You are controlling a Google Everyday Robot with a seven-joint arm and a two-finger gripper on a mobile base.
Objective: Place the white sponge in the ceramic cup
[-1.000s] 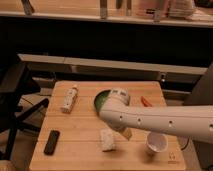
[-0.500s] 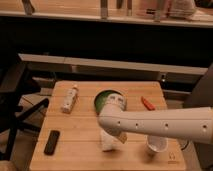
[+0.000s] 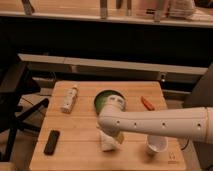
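Observation:
The white sponge (image 3: 107, 143) lies on the wooden table (image 3: 75, 130) near the front middle, partly hidden by my arm. The ceramic cup (image 3: 157, 144) stands upright to its right, near the front right corner. My gripper (image 3: 113, 134) is at the end of the white arm that reaches in from the right; it is down over the sponge's top right part. The cup is apart from the gripper, about a cup's width to the right.
A wide green bowl (image 3: 104, 100) stands behind the gripper. A whitish bottle-shaped object (image 3: 69, 99) lies at the back left. A black remote (image 3: 51, 142) lies at the front left. A small orange-red object (image 3: 147, 103) lies at the back right. A dark chair (image 3: 15, 100) stands left of the table.
My arm has moved down and a little left from just right of the sponge, and the gripper is now over the sponge. The sponge, cup and other objects have not moved.

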